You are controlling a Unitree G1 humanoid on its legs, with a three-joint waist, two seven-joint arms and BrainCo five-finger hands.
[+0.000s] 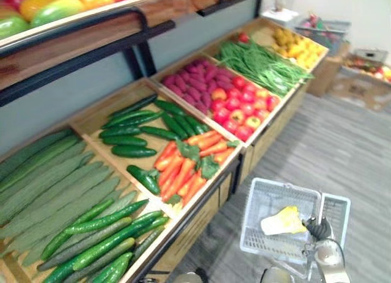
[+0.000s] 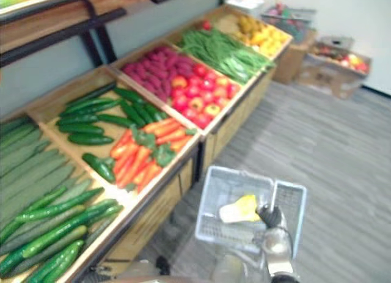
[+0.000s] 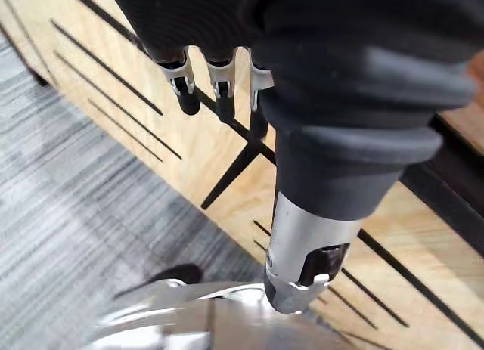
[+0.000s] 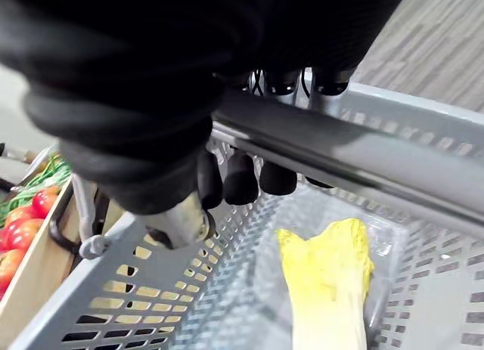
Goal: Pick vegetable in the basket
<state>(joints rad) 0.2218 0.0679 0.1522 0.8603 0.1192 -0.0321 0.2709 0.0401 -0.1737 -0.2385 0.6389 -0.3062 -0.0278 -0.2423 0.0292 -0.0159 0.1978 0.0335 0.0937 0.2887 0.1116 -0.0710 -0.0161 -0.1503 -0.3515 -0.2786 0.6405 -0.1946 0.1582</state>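
Observation:
A light grey plastic basket (image 1: 252, 217) hangs in front of the vegetable stand, at the lower right. My right hand (image 4: 240, 176) is shut on its grey handle bar (image 4: 355, 162), fingers curled under it; the same hand (image 1: 318, 228) shows at the basket's near rim. In the basket lies a yellow and white leafy vegetable (image 4: 330, 271) in clear wrap (image 1: 283, 222). My left hand (image 3: 220, 76) hangs low beside the stand's wooden front with relaxed fingers and holds nothing.
The stand (image 1: 201, 200) holds crates of long cucumbers (image 1: 98, 234), dark cucumbers (image 1: 131, 136), carrots (image 1: 186, 167), purple roots (image 1: 195, 81), red fruit (image 1: 244, 106) and green beans (image 1: 259, 63). Grey floor (image 1: 342, 154) lies to the right, with boxes (image 1: 366, 69) at the back.

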